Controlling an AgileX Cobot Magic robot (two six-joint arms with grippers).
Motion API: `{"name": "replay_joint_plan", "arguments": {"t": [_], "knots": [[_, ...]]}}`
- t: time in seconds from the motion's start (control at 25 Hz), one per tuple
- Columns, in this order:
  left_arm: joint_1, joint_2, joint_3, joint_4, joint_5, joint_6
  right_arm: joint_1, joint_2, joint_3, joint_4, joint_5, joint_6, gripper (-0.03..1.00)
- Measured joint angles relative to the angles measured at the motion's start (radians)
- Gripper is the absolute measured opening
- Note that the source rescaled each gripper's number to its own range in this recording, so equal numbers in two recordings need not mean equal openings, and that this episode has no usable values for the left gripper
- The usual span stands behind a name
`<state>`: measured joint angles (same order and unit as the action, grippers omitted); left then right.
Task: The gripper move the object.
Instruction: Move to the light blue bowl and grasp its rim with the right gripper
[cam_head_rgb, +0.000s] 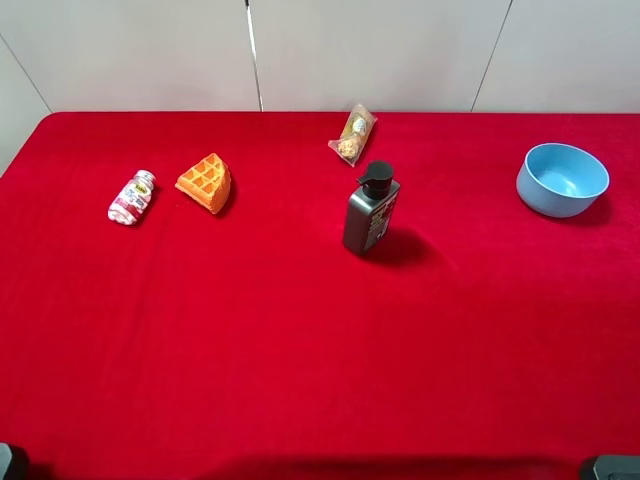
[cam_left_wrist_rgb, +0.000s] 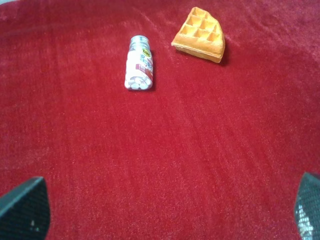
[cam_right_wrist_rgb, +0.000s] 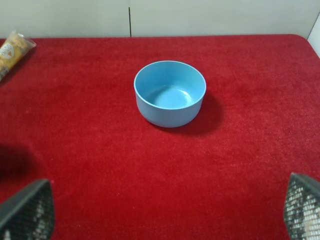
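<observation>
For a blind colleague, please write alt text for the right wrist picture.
An empty light blue bowl stands upright on a red tablecloth, ahead of the open right gripper. A snack packet lies farther off, partly cut by the frame.

Red table (cam_head_rgb: 300, 350) — on it a lying small bottle (cam_head_rgb: 132, 197), waffle wedge (cam_head_rgb: 206, 182), snack packet (cam_head_rgb: 354, 134), upright pump bottle (cam_head_rgb: 371, 209), blue bowl (cam_head_rgb: 562, 179)

No legible text; print on small bottle (cam_left_wrist_rgb: 139, 63), pump bottle (cam_head_rgb: 370, 212), snack packet (cam_head_rgb: 353, 135) too blurred.
</observation>
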<state>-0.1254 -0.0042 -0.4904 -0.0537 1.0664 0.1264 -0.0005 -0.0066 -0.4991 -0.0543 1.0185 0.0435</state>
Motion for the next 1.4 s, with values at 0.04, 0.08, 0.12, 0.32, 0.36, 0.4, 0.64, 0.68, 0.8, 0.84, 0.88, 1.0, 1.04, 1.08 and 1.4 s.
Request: {"name": "replay_joint_plan", "arguments": {"t": [0.04,0.08,0.12,0.32,0.36,0.4,0.64,0.68,0.8,0.84,0.88,1.0,1.04,1.08,1.4], "knots": [[0.0,0.0,0.0,0.0,0.0,0.0,0.0,0.0,0.0,0.0,0.0,0.0,1.0],[0.0,0.0,0.0,0.0,0.0,0.0,0.0,0.0,0.0,0.0,0.0,0.0,1.0],[0.0,0.0,0.0,0.0,0.0,0.0,0.0,0.0,0.0,0.0,0.0,0.0,1.0],[0.0,0.0,0.0,0.0,0.0,0.0,0.0,0.0,0.0,0.0,0.0,0.0,1.0],[0.0,0.0,0.0,0.0,0.0,0.0,0.0,0.0,0.0,0.0,0.0,0.0,1.0],[0.0,0.0,0.0,0.0,0.0,0.0,0.0,0.0,0.0,0.0,0.0,0.0,1.0],[0.0,0.0,0.0,0.0,0.0,0.0,0.0,0.0,0.0,0.0,0.0,0.0,1.0],[0.0,0.0,0.0,0.0,0.0,0.0,0.0,0.0,0.0,0.0,0.0,0.0,1.0],[0.0,0.0,0.0,0.0,0.0,0.0,0.0,0.002,0.0,0.0,0.0,0.0,1.0],[0.0,0.0,0.0,0.0,0.0,0.0,0.0,0.012,0.0,0.0,0.0,0.0,1.0],[0.0,0.0,0.0,0.0,0.0,0.0,0.0,0.031,-0.002,0.002,0.0,0.0,1.0],[0.0,0.0,0.0,0.0,0.0,0.0,0.0,0.124,-0.035,0.01,0.0,0.0,1.0],[0.0,0.0,0.0,0.0,0.0,0.0,0.0,0.163,-0.054,0.011,0.0,0.0,1.0],[0.0,0.0,0.0,0.0,0.0,0.0,0.0,0.204,-0.074,0.012,0.0,0.0,1.0],[0.0,0.0,0.0,0.0,0.0,0.0,0.0,0.489,-0.243,0.042,0.001,0.0,1.0]]}}
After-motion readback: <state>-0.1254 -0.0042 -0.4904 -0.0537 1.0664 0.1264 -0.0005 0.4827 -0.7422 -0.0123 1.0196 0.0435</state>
